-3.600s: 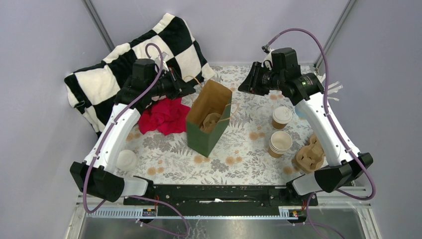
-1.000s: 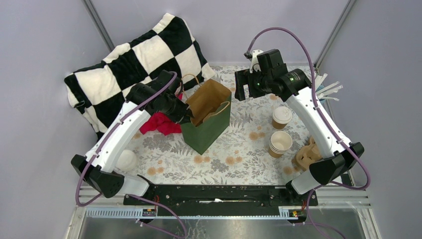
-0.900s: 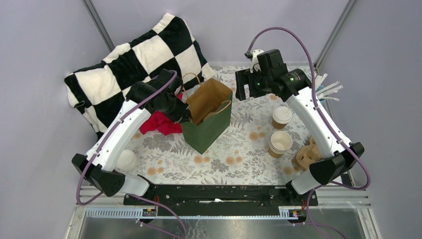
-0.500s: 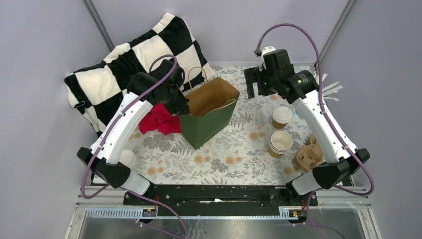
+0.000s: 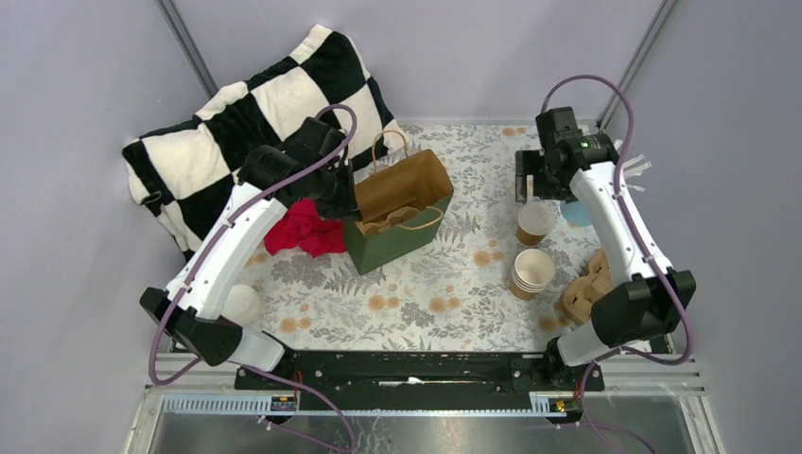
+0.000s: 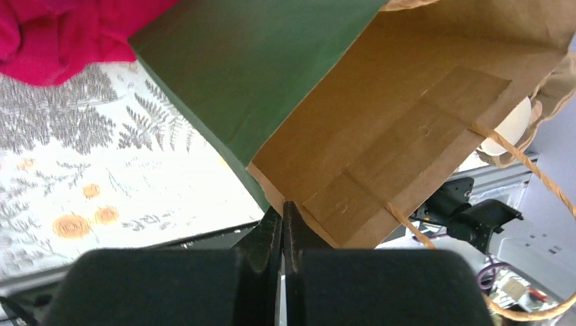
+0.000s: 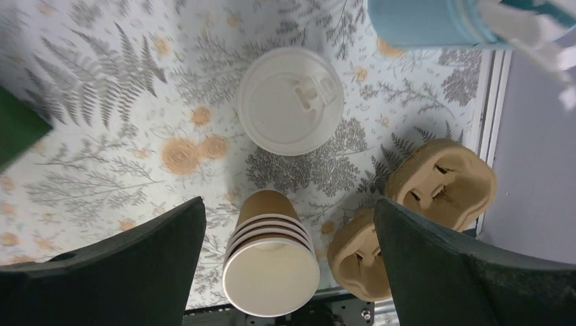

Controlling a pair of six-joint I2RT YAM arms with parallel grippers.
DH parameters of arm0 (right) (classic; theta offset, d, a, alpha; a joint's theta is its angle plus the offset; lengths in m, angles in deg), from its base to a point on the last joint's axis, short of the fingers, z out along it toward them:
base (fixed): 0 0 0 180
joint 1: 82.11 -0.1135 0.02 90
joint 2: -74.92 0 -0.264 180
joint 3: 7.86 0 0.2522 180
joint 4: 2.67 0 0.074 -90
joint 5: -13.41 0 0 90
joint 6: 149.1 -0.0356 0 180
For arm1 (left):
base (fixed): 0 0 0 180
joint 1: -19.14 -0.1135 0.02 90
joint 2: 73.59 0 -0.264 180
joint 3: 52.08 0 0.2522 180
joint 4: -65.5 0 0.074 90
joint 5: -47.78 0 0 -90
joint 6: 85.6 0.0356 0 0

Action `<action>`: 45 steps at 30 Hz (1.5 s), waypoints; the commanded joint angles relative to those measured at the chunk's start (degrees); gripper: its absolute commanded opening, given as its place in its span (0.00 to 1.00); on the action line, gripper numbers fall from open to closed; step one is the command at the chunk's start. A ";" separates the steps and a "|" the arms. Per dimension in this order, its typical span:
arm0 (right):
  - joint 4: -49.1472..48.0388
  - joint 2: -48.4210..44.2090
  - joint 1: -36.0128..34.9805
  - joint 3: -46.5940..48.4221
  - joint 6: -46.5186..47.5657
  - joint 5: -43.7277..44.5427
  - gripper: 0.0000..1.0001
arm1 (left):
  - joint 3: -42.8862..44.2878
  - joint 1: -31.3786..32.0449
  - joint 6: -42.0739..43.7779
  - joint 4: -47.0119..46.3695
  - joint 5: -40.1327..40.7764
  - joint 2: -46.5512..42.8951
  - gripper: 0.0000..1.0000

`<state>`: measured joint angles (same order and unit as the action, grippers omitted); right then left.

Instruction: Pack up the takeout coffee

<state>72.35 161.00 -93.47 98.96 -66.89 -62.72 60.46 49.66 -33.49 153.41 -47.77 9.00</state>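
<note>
Right tool (image 7: 289, 204), spread apart, arriving over lidded coffee cup (image 7: 290, 100) at right counter (image 5: 444, 284) edge; left tool (image 6: 282, 217) clamping paper bag (image 6: 401, 156) rim; grasp pending.

Lidded cup (image 7: 291, 100) open above; cup stack (image 7: 270, 261) near.

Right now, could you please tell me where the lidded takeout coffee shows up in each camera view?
Top external: the takeout coffee stands right of centre, toward the table's far right.
Left wrist: not in it; the green bag fills the view.
Right wrist: top centre, its white lid seen from above.
Shared landmark: the stack of lidless cups, just below the coffee in both those pictures.
</note>
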 commanded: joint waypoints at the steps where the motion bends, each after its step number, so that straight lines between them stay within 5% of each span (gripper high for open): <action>1: 2.04 2.30 0.07 -2.73 0.47 0.10 1.00 | -2.12 0.13 10.42 -7.53 -2.44 -4.47 0.00; 17: -0.39 2.04 0.08 -3.87 -1.99 1.22 1.00 | 0.83 3.67 20.67 -10.59 -2.18 -7.45 0.00; 25: -1.76 1.68 0.06 -4.59 -3.21 2.59 1.00 | 10.39 6.52 18.84 0.74 21.53 -3.95 0.00; 36: -8.80 2.43 1.36 -10.40 0.08 -2.46 1.00 | 19.71 17.02 19.31 3.53 22.12 5.42 0.00; 45: -11.45 4.23 5.26 -12.71 2.22 -3.89 1.00 | 20.44 18.92 20.22 4.08 23.22 7.48 0.00</action>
<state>63.54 165.09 -89.95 86.83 -66.47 -65.12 77.51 68.33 -14.02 157.15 -26.94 17.17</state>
